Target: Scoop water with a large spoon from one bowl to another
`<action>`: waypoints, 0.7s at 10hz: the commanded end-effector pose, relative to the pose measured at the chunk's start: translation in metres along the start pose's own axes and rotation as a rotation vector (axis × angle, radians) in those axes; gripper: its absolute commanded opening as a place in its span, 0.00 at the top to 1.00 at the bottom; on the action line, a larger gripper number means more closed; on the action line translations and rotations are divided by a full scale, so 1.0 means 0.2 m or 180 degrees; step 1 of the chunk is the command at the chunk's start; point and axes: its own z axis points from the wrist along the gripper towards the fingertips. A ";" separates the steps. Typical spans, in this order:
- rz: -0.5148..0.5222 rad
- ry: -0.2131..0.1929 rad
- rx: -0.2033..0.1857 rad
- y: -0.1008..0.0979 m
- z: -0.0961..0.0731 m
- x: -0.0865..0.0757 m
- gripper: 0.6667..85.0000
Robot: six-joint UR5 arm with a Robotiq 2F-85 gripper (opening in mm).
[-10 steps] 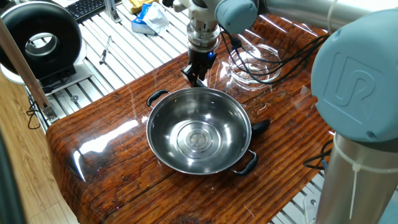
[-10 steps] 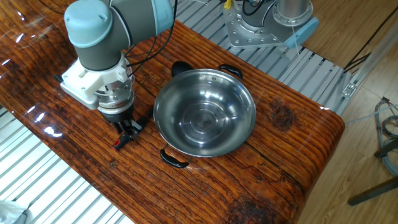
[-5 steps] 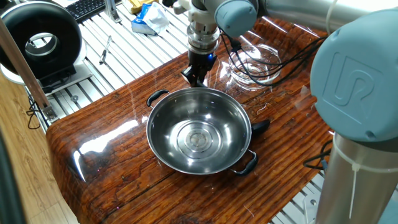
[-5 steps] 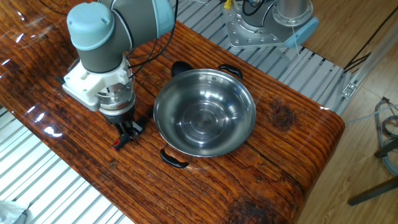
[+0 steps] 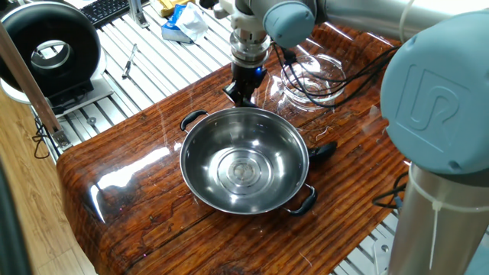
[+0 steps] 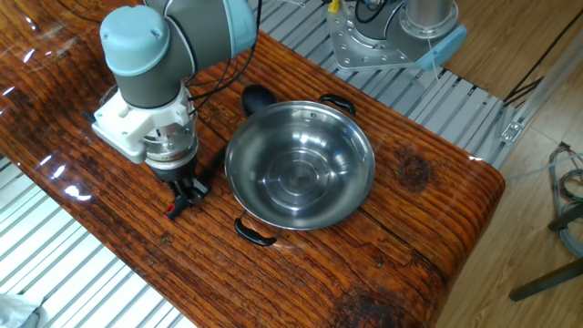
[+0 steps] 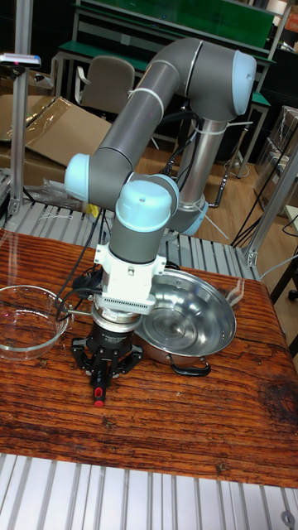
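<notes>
- Bowls numbered two on the glossy dark wooden worktop [image 5: 130, 179]: a large shiny stainless-steel bowl with two black side handles [image 5: 244, 160] and a small clear glass bowl [image 5: 312, 79], well apart.
- One black plastic ladle [image 6: 255, 97] showed its round head, just beside the steel bowl's rim; its red-tipped handle showed at the gripper.
- One gripper [image 7: 101, 383] hung low over the worktop beside the steel bowl, its fingers [image 7: 85, 366] spread slightly with the ladle's handle between them.
- Water could not be made out in either bowl.
</notes>
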 end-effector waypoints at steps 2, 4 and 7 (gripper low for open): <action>0.0157 0.0058 0.0145 -0.02 -0.05 0.01 1.00; 0.0104 0.0089 0.0159 -0.07 -0.07 0.02 1.00; -0.0036 0.0071 0.0192 -0.16 -0.19 0.02 1.00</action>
